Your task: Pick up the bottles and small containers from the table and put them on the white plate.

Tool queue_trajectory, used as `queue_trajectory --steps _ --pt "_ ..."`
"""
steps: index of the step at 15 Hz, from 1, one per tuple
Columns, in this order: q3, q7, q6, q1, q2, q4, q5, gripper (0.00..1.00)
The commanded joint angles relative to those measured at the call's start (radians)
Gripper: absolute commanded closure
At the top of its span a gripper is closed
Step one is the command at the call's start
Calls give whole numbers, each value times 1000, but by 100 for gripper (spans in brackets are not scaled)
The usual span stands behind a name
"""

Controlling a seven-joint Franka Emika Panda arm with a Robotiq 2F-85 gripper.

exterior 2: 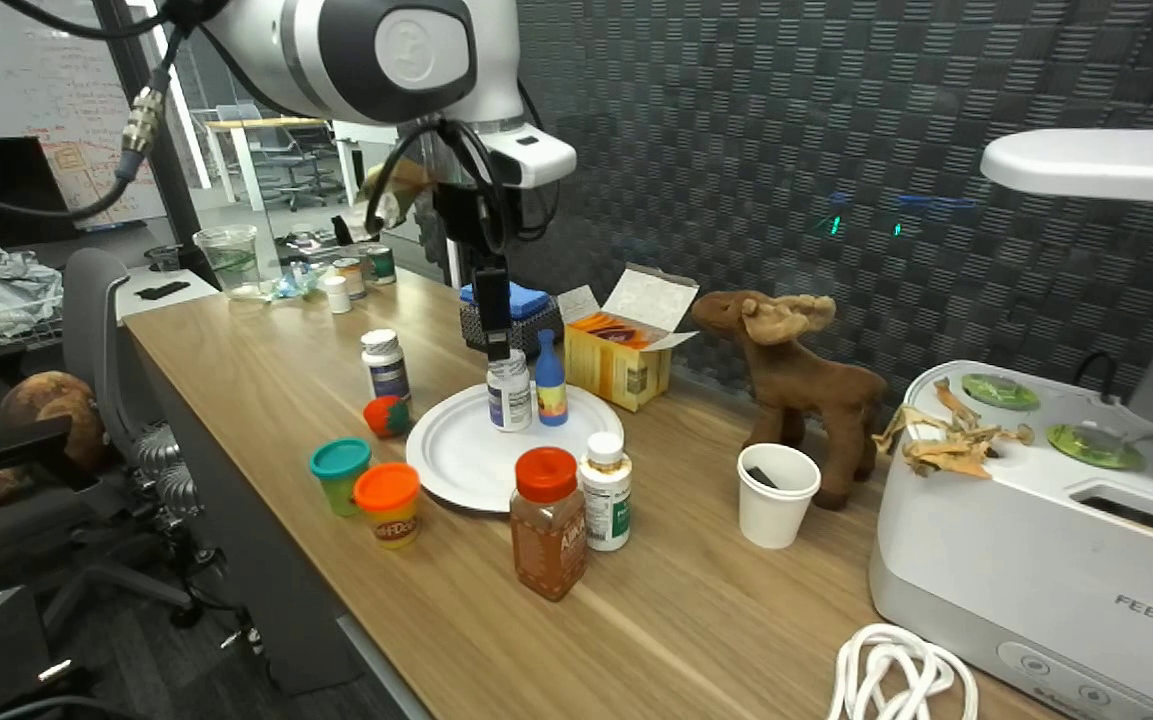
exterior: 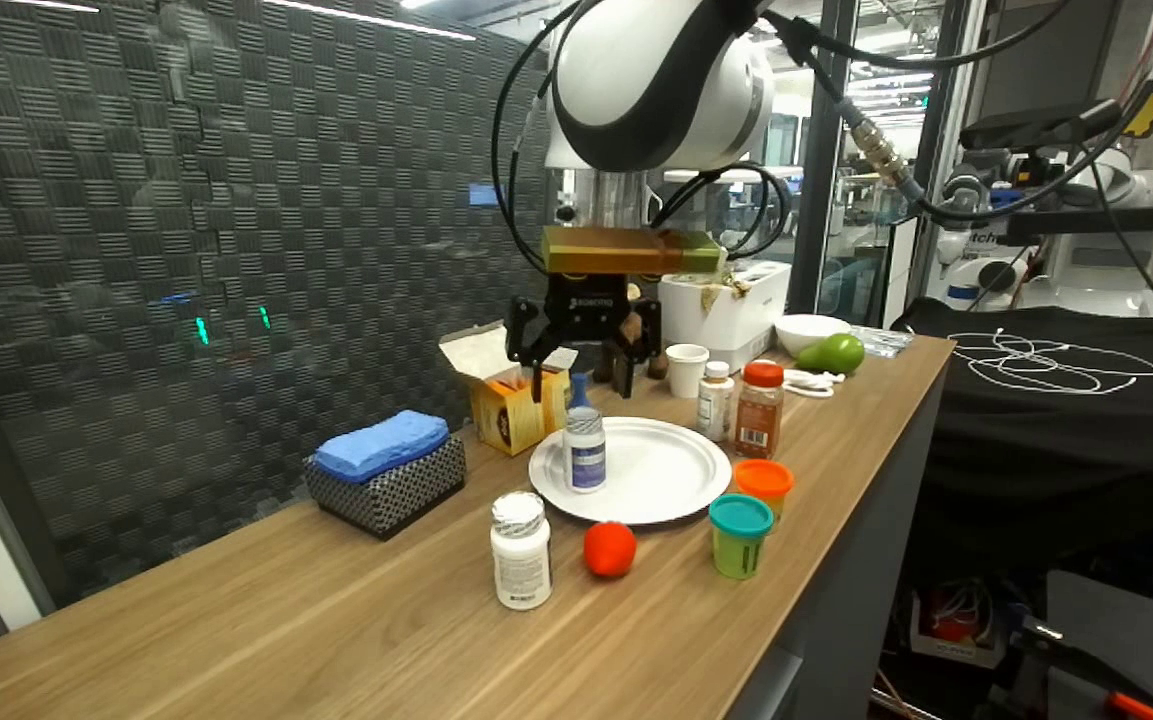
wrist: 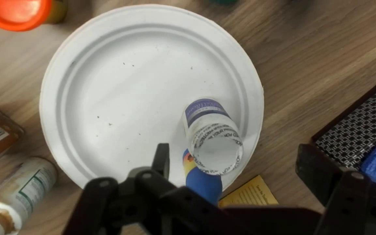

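The white plate (exterior: 661, 465) lies on the wooden table (exterior: 356, 610). A white pill bottle (wrist: 207, 117) and a blue bottle (exterior 2: 549, 385) stand upright on the plate. My open, empty gripper (wrist: 233, 163) hangs above them, its fingers apart in the wrist view. Another white pill bottle (exterior: 521, 565) stands on the table before the plate, beside a red round thing (exterior: 609, 549) with a green top. A green tub with teal lid (exterior: 738, 545) and an orange-lidded tub (exterior 2: 391, 510) stand beside the plate. A reddish-brown bottle (exterior 2: 549, 535) and a green-labelled white bottle (exterior 2: 606, 500) stand close together.
An open yellow carton (exterior 2: 618, 370) and a dark patterned box with a blue cloth (exterior: 381, 445) stand behind the plate. A white cup (exterior 2: 778, 495), a brown toy moose (exterior 2: 806, 390), a white machine (exterior 2: 1026, 540) and a white cable (exterior 2: 901, 670) are further along the table.
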Motion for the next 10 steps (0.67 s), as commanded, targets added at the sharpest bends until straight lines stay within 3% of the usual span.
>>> queue_trajectory --steps 1,5,10 --pt "19 7 -44 28 -108 -49 -18 0" --pt "85 -36 -119 53 -111 -33 35 0" --pt "147 -108 -132 93 -38 3 51 0"
